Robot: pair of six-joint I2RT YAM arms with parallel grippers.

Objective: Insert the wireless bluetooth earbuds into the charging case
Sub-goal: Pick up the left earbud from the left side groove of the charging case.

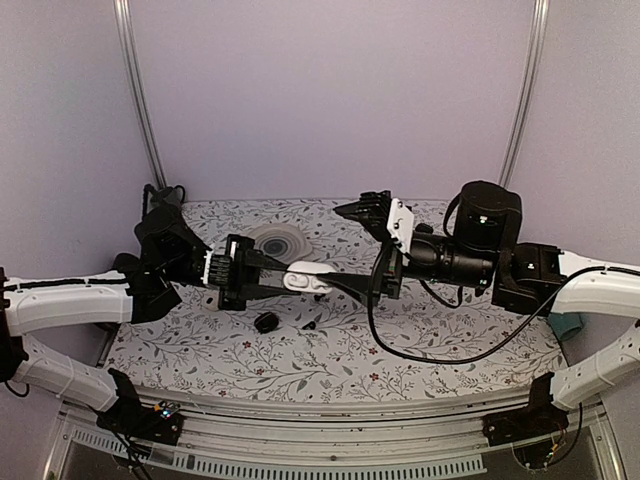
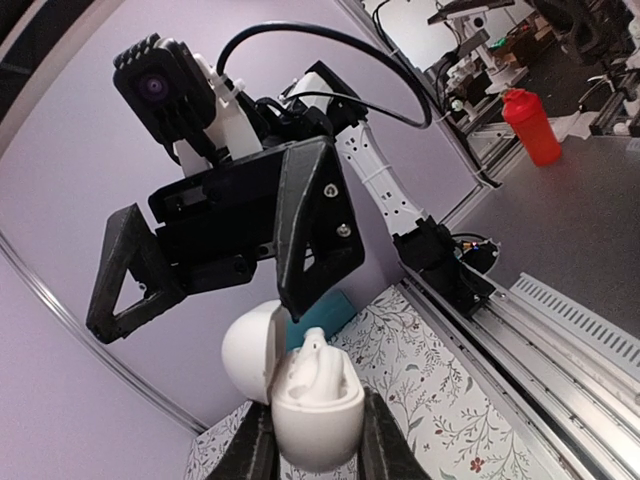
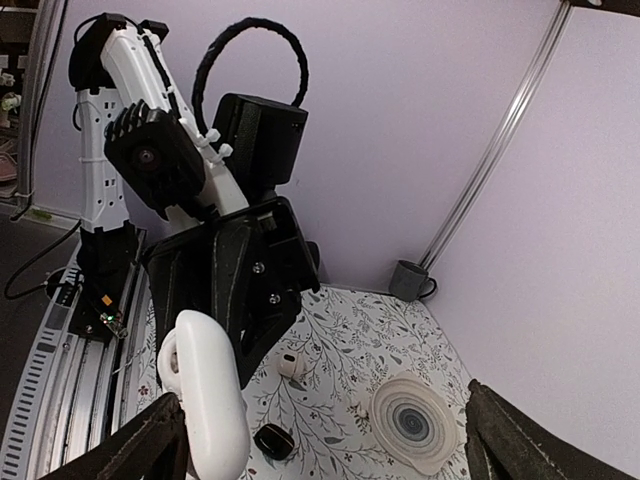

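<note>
Charging case, lid open, clamped in left gripper; right gripper spread wide beside it.

Soft, even light from above leaves only faint shadows on the floral bench, the lilac walls look flat and slightly dim, both wrist views bow strongly at their edges, and the glossy white charging case shows a mild sheen

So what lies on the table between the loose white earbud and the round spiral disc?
Nothing: in the right wrist view only bare floral cloth separates the earbud from the spiral disc.
</note>
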